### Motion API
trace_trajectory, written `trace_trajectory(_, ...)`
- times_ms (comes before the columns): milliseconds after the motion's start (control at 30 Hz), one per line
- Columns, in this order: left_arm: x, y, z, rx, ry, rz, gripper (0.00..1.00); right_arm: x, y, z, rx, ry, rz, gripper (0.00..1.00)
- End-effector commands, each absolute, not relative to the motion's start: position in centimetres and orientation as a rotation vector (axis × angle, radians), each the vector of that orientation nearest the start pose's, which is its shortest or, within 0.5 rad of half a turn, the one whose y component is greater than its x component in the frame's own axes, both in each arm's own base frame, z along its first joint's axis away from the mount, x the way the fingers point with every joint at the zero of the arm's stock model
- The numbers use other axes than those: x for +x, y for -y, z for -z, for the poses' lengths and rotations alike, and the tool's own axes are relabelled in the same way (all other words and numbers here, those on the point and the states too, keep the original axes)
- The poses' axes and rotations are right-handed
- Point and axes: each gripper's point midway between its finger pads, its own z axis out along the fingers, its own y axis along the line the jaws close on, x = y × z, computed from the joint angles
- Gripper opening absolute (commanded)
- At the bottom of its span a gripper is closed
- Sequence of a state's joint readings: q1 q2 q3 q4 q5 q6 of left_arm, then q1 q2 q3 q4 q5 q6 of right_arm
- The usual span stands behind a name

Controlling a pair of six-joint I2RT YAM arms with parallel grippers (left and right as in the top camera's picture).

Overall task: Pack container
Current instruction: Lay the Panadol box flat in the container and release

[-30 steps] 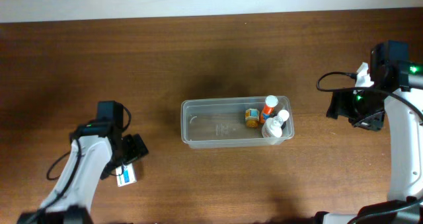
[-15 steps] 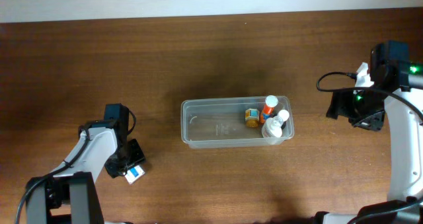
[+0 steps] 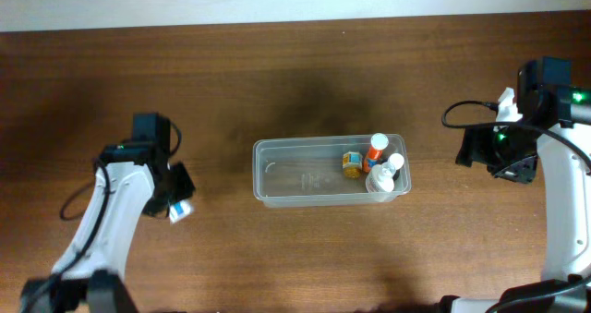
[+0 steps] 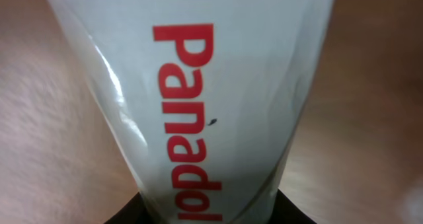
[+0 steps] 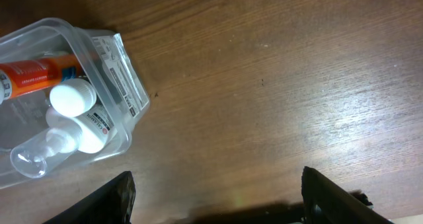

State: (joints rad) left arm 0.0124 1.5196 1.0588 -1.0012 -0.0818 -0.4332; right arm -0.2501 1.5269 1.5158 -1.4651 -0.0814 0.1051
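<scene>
The container point(image 3: 277, 179) is a clear shallow tub at the table's middle. At its right end lie an orange bottle point(image 3: 376, 150), a small orange jar point(image 3: 352, 163) and a white bottle point(image 3: 381, 176). Left of the tub, my left gripper point(image 3: 175, 195) is shut on a white Panadol pack point(image 3: 181, 209). That pack point(image 4: 198, 105), with red lettering, fills the left wrist view between my left gripper's point(image 4: 208, 217) dark jaws. My right gripper point(image 3: 494, 156) stands open to the right of the tub, with nothing in it. In the right wrist view the right gripper point(image 5: 218, 204) sits over bare wood, the container point(image 5: 125, 85) at upper left.
The brown wooden table point(image 3: 295, 82) runs back to a pale wall at the far edge. A black cable point(image 3: 462, 110) loops beside the right arm.
My left gripper has shut on the Panadol pack and carried it away from the table's front edge. The right arm and the tub have not moved.
</scene>
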Motion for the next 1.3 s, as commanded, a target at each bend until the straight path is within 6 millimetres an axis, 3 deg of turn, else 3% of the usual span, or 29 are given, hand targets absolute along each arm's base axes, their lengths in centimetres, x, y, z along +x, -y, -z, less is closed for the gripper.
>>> trace_trajectory(0,30.9,1.4,-14.3,-0.454,-2.777,0.047,0.37,27.2,5.4,-18.9,0.535,-2.996,-0.133,0.72)
trace_trajectory(67,31.8,3.6,-16.9,-0.306,-2.707,0.086,0.37,27.2,5.4,-18.9,0.535,-2.995,-0.133,0.72)
trace_trajectory(133,32.6,6.8,-19.3,-0.038,-2.624,0.112,0.36,27.2,5.4,-18.9,0.535,-2.995,-0.133,0.72)
trace_trajectory(267,32.6,13.2,-21.0,0.466,-2.471,0.121,0.32,27.2,5.4,-18.9,0.536,-2.995,-0.133,0.72)
trace_trajectory(400,31.5,18.5,-20.1,0.858,-2.364,0.110,0.32,27.2,5.4,-18.9,0.536,-2.995,-0.133,0.72)
trace_trajectory(533,30.5,22.4,-17.0,1.129,-2.323,0.092,0.33,27.2,5.4,-18.9,0.536,-2.994,-0.133,0.72)
trace_trajectory(600,30.4,23.7,-14.9,1.209,-2.333,0.083,0.38,27.2,5.4,-18.9,0.535,-2.994,-0.133,0.72)
trace_trajectory(833,30.6,24.1,-8.4,1.297,-2.468,0.026,0.43,27.3,5.4,-18.9,0.534,-2.992,-0.133,0.72)
trace_trajectory(933,31.4,23.8,-8.0,1.282,-2.463,-0.031,0.57,27.3,5.4,-18.9,0.534,-2.992,-0.132,0.72)
trace_trajectory(1067,32.5,23.8,-10.5,1.225,-2.410,-0.070,0.70,27.3,5.4,-18.9,0.534,-2.992,-0.132,0.72)
trace_trajectory(1100,32.9,23.8,-11.7,1.190,-2.391,-0.072,0.78,27.3,5.4,-18.9,0.534,-2.992,-0.132,0.72)
trace_trajectory(1133,33.2,23.8,-13.1,1.140,-2.372,-0.070,0.79,27.3,5.4,-18.9,0.534,-2.992,-0.132,0.72)
trace_trajectory(1167,33.8,23.3,-15.9,1.034,-2.339,-0.081,0.99,27.3,5.4,-18.9,0.526,-2.993,-0.132,0.72)
trace_trajectory(1267,34.6,20.9,-20.4,0.808,-2.299,-0.101,1.00,27.4,5.1,-19.0,0.488,-2.995,-0.142,0.72)
